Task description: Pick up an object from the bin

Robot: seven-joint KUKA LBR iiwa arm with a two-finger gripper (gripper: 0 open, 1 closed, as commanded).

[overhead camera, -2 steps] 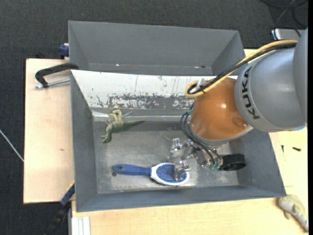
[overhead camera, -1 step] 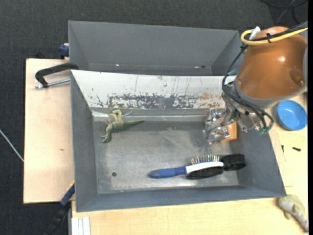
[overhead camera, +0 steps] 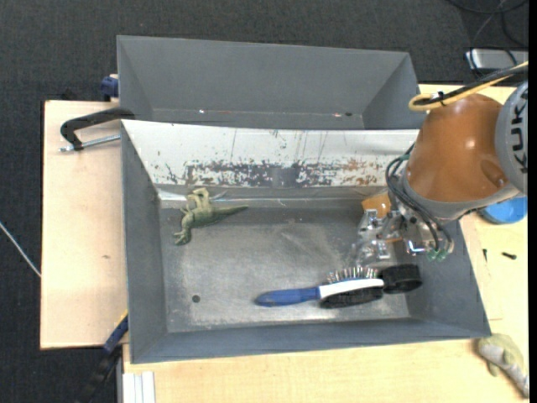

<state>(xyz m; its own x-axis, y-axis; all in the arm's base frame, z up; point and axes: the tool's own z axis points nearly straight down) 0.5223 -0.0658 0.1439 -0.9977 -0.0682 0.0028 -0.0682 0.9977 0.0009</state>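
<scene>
My gripper point(overhead camera: 375, 236) hangs low at the bin's right side, under the arm's orange cover. Just below it lies a brush point(overhead camera: 334, 293) with a blue handle pointing left and a white and black head with bristles. A black piece point(overhead camera: 402, 278) sits against the right end of the brush head. A small orange thing point(overhead camera: 374, 201) lies just behind the gripper near the back wall, partly hidden. The gripper stands right above the brush head; whether it touches the head I cannot tell.
A green toy dinosaur point(overhead camera: 200, 212) lies at the back left of the bin, far from the gripper. The bin's sloped walls close in on the right beside the arm.
</scene>
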